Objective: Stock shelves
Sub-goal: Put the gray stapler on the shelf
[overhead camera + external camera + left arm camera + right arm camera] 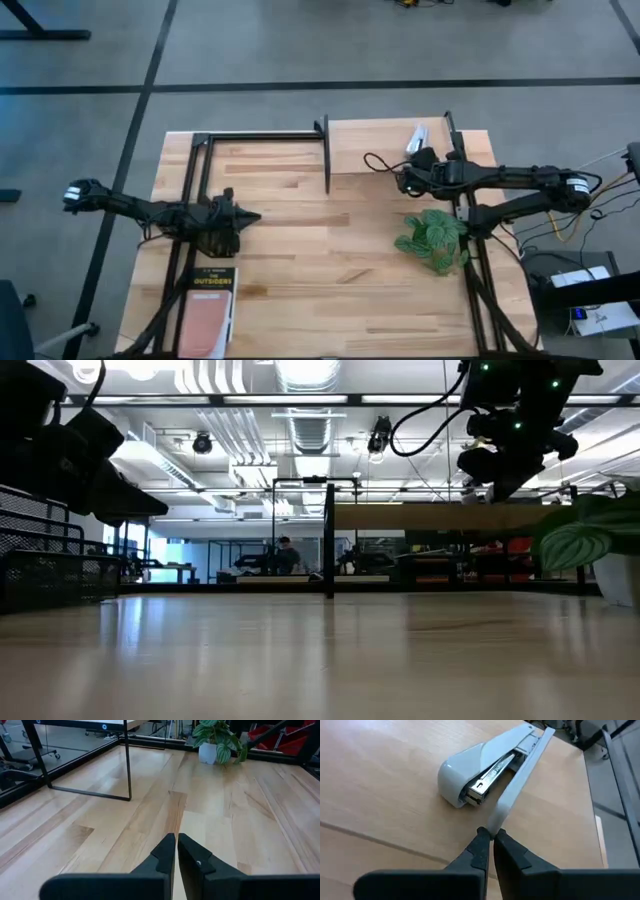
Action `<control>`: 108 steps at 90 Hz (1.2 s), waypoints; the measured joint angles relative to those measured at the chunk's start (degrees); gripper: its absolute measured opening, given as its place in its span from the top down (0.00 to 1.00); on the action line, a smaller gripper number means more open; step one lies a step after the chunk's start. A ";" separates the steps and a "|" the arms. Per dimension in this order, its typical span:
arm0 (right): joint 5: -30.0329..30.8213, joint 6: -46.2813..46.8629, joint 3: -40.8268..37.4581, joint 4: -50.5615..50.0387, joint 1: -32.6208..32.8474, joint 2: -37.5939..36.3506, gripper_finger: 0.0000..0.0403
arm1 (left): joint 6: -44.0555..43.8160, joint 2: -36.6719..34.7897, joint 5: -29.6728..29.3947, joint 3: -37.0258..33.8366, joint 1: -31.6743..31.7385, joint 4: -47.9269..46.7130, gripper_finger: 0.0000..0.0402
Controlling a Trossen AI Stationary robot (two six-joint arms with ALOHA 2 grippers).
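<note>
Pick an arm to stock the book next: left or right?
Left, likely. The left gripper hovers shut just beyond the book. The right gripper is across the table, over the shelf, pinching the stapler.

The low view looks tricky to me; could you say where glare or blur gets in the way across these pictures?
Low view: ceiling lights glare on the tabletop, and the plant at the edge is blurred. Right wrist view: the stapler is sharp, evenly lit. High view: the shelf shows soft shadow only.

One shelf (400,146), one stapler (485,767), one plant (432,240), one book (208,308), one wire rack (55,575) and two arms on one table (320,270).
</note>
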 joint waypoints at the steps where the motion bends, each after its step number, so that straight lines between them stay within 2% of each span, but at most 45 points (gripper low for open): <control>1: -0.10 0.00 0.00 0.01 0.00 0.00 0.97 | 0.00 0.00 0.00 0.00 0.00 0.00 0.99; 37: -2.75 0.57 1.47 -2.08 0.00 0.02 0.72 | 0.00 0.00 0.00 0.00 0.00 0.00 0.99; 55: -5.94 2.91 6.75 -6.76 0.00 0.02 0.63 | 0.00 0.00 0.00 0.00 0.02 0.00 0.99; 74: -7.22 9.35 12.93 -7.00 -0.38 0.10 0.57 | 0.02 0.00 0.00 0.00 0.00 0.00 0.99; 96: -12.79 4.98 16.33 -6.13 -3.67 0.17 0.49 | 0.01 0.00 0.00 0.00 0.02 0.00 0.99; 108: -13.53 -3.77 16.14 0.70 -3.91 0.17 0.43 | 0.01 0.00 0.00 0.00 0.02 0.00 0.99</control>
